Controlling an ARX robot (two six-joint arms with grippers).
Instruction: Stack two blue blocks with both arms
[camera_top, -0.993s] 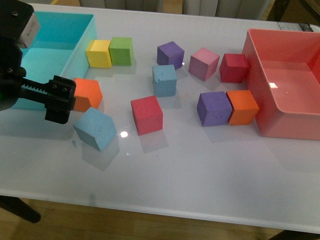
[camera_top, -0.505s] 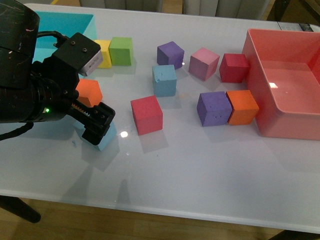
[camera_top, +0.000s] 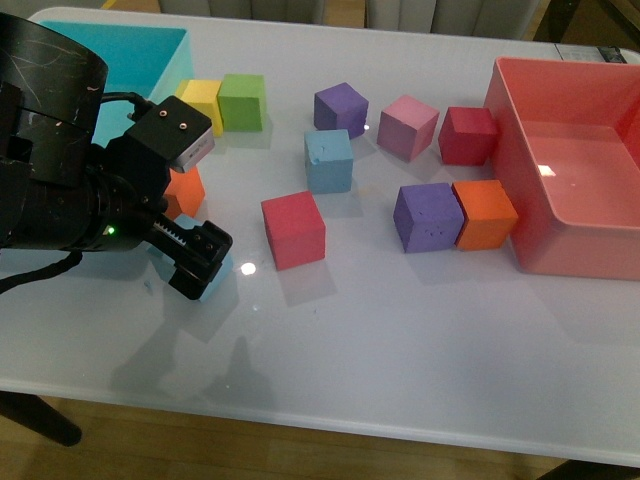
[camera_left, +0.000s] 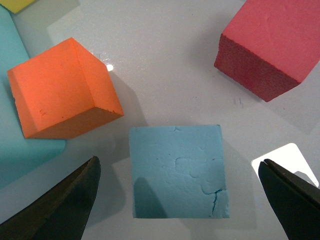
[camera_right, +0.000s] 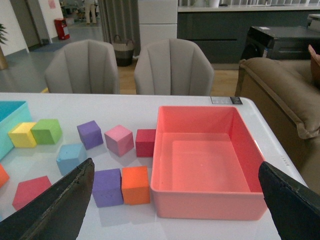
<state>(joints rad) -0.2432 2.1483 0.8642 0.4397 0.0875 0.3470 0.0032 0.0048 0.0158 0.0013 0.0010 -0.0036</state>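
My left arm has swung in from the bench's edge, and the left hand now hangs over the near blue block, hiding most of it from the front camera. In the left wrist view the hand is spread wide, one dark finger on each side of the cube, and bare bench shows between each finger and the foam. The block sits flat on the white bench, its top dented and cracked near one corner. An orange cube lies just beside it, tilted off its line, and a red cube stands a little further off toward the middle.

The second blue block rests near the bench's centre, well apart from the first, between a purple cube and the red one. My right hand is held high above the bench, fingers spread and gripping nothing, looking down on the coral bin.
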